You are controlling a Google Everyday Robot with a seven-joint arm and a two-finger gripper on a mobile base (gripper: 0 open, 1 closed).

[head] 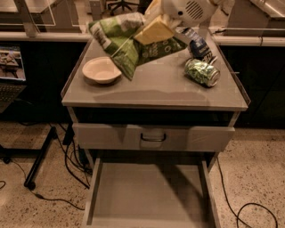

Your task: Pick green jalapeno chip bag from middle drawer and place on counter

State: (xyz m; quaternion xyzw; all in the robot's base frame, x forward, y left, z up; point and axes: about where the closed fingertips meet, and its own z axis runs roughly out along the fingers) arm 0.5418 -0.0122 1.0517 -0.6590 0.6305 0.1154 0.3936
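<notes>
The green jalapeno chip bag (122, 42) hangs in the air over the back of the counter (156, 91), light green with white patches. My gripper (149, 38) is shut on the green jalapeno chip bag, its yellowish fingers (153, 32) clamped on the bag's middle, with the white arm (187, 10) above at the top edge. The middle drawer (149, 191) is pulled out below, with a bare flat bottom.
A cream bowl (101, 70) sits at the counter's left. A shiny green can (202, 72) lies on its side at the right, with a dark blue snack bag (199, 44) behind it. A shut drawer with a loop handle (153, 137) is under the counter. Cables lie on the floor.
</notes>
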